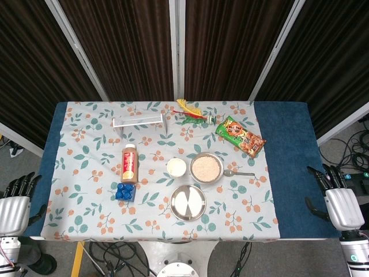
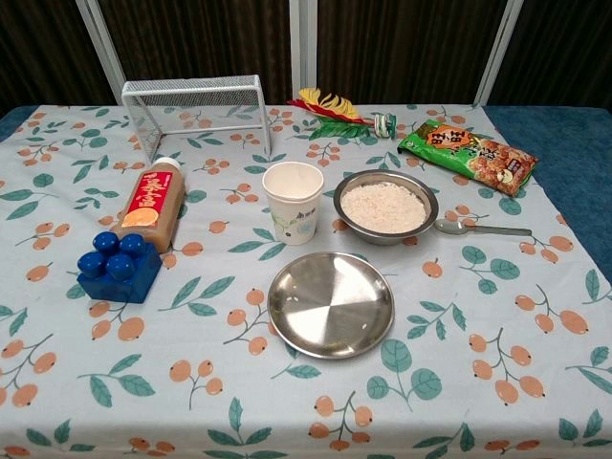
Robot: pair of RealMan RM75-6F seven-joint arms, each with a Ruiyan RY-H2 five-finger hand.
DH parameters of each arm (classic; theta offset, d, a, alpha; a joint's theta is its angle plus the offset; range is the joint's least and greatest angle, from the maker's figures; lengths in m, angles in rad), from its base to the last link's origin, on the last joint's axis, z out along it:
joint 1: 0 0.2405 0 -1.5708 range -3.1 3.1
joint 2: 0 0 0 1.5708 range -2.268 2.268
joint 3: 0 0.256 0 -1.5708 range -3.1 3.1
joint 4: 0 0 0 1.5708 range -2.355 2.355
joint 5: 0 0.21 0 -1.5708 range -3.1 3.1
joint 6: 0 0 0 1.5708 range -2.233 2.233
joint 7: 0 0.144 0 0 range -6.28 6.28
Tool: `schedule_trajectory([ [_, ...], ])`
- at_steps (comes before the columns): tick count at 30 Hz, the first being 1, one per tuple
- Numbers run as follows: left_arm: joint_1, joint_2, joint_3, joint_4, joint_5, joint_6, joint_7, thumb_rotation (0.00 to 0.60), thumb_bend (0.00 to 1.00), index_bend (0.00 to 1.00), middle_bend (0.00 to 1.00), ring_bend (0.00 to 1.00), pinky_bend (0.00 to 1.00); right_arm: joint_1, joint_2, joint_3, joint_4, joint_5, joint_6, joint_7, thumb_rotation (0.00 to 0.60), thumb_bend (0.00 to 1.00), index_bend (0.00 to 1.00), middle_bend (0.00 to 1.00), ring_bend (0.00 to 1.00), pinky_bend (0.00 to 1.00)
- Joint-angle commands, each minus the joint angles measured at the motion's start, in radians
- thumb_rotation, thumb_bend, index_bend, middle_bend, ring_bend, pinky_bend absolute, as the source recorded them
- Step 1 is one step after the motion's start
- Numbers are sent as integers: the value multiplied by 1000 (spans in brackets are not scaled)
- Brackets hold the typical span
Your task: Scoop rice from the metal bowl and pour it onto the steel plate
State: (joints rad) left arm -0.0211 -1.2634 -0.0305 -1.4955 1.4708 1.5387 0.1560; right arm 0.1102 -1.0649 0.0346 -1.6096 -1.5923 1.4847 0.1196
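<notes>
A metal bowl full of white rice stands right of the table's centre. A metal spoon lies on the cloth just right of the bowl, handle pointing right. The bare steel plate sits in front of the bowl, nearer me. My left hand hangs off the table's left edge, fingers apart, holding nothing. Off the right edge is my right hand, likewise empty with fingers spread. The chest view shows neither hand.
A paper cup stands left of the bowl. A brown bottle lies beside a blue block at the left. At the back are a white wire rack, a feathered toy and a snack bag.
</notes>
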Motion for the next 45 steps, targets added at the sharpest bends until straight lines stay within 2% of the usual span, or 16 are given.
schedule_trajectory([
  [1,1,-2,-2,2,1,4,3,600,328,185,193,133,142,1,1,0,-1,-1,-1,-2,600,280,97,211,0,0],
  [9,1,-1,-1,-4,1,0,3,600,320,185,187,133,135,22,2,8,-2,17,-40,-11,600,280,85,202,0,0],
  [12,-1,3,-2,-7,5,1,-1,600,285,184,187,134,134,62,11,20,-21,44,-113,-33,600,248,81,193,0,0],
  [17,-4,6,-1,-10,11,-3,-6,600,243,184,187,134,134,184,5,61,-43,144,-329,-96,600,171,89,229,1,0],
  [21,-5,6,1,-12,9,-9,-8,600,204,185,187,134,134,294,-73,98,13,210,-472,-153,600,169,190,315,50,5],
  [27,-8,10,0,-12,2,-18,-11,600,185,185,187,134,134,408,-212,118,120,299,-611,-257,600,155,313,385,88,30],
  [34,-14,7,-4,-5,-6,-32,-20,600,185,184,187,134,134,472,-343,114,237,386,-661,-372,600,183,370,398,92,34],
  [45,-18,-1,-4,11,-10,-41,-34,600,185,185,187,134,134,508,-469,99,375,454,-680,-422,600,237,430,464,136,42],
])
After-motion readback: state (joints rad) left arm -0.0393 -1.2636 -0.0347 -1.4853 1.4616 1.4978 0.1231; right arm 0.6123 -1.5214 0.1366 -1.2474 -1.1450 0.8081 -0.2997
